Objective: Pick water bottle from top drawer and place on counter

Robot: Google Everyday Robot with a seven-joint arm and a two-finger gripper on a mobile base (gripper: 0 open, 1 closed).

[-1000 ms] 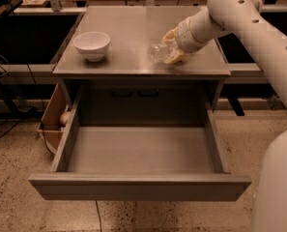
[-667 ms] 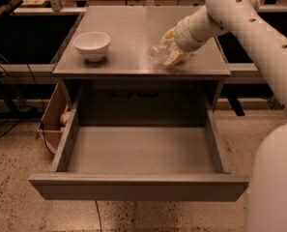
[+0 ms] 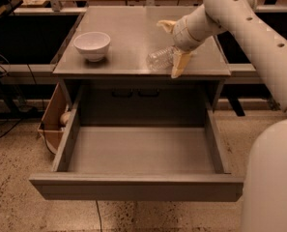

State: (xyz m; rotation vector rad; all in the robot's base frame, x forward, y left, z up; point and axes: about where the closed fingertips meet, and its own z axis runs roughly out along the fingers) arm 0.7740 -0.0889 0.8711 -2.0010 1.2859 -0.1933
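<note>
Presently we record one arm (image 3: 251,30), white and jointed, entering from the upper right and sloping down and leftward to the right half of the counter (image 3: 128,30), its wrist turned so the gripper (image 3: 168,48) points left, low over the surface. Gripper jaws: spread wide, one tan finger (image 3: 165,25) lying toward the far side and the other hanging toward the near edge. Water bottle (image 3: 158,59): on its side on the counter, clear and ribbed, between the two fingers and close against the near one; we cannot tell whether they touch. It lies near the counter's near edge, right of centre. White bowl (image 3: 92,45): upright on the left part of the counter, well apart from the bottle. Top drawer (image 3: 138,187): pulled fully out toward us below the counter, its grey floor showing. Cardboard box (image 3: 50,124): on the floor to the left of the drawer, partly hidden by the drawer's side wall. Compared with a second ago, we note the fingers, then drawn close about the bottle, now stand far apart, and the bottle sits slightly nearer the near edge; bowl and drawer are unchanged.
</note>
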